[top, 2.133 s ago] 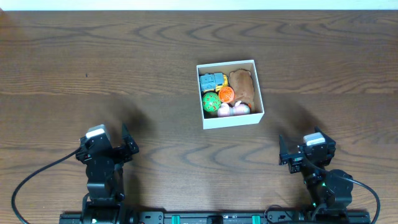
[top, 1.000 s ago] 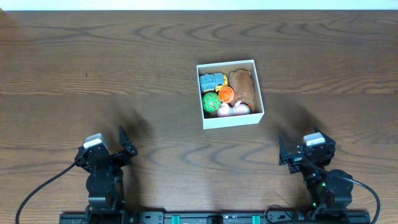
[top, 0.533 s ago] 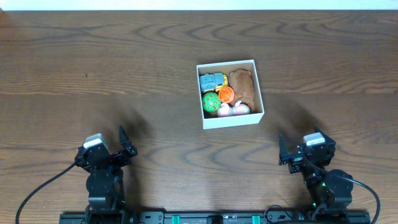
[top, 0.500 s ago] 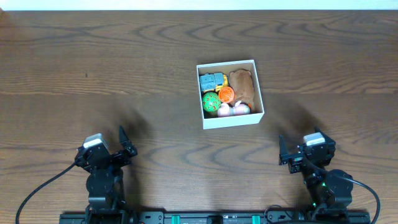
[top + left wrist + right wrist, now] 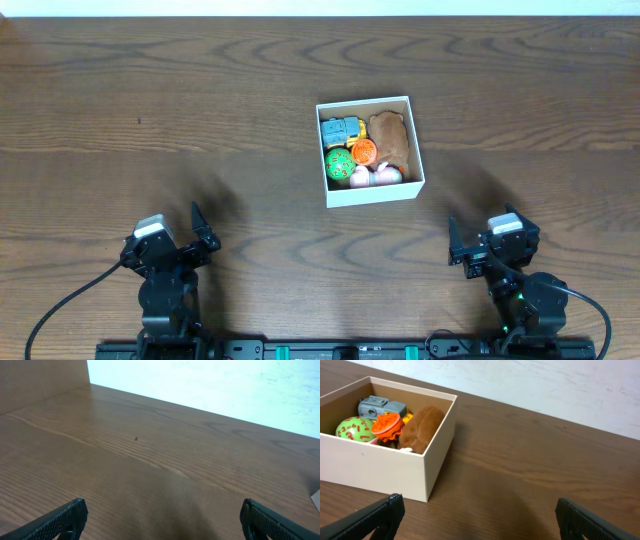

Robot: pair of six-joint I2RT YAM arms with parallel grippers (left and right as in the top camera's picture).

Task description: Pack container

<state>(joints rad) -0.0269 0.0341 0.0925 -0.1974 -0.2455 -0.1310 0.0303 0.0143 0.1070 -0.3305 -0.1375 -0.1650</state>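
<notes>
Overhead: container (image 5: pixel 374 191) sits on the wooden table (image 5: pixel 180 110), right of centre, well apart from both arms and nearer the right one. Contents packed close together: blue-grey toy vehicle (image 5: pixel 341 131) at far left, green ball (image 5: pixel 338 163) just nearer, orange toy (image 5: pixel 363 152) mid-box, brown plush (image 5: pixel 391 140) along the right side, pale pink pieces (image 5: pixel 376 176) against the near wall. Only this view gives the whole layout.

Right wrist view: the box is side-on at upper left, its left corner cut by the frame edge. Red figures show on the ball, unreadable from above. The near wall hides the pink pieces almost entirely. Right gripper (image 5: pixel 477 510) is empty with its fingers spread wide; only the tips are in frame.

Left wrist view: bare wood, one dark speck (image 5: pixel 136 438), and a pale sliver (image 5: pixel 316 500) at the right edge, too little to identify. Left gripper (image 5: pixel 162 520) is likewise wide apart and holds nothing
</notes>
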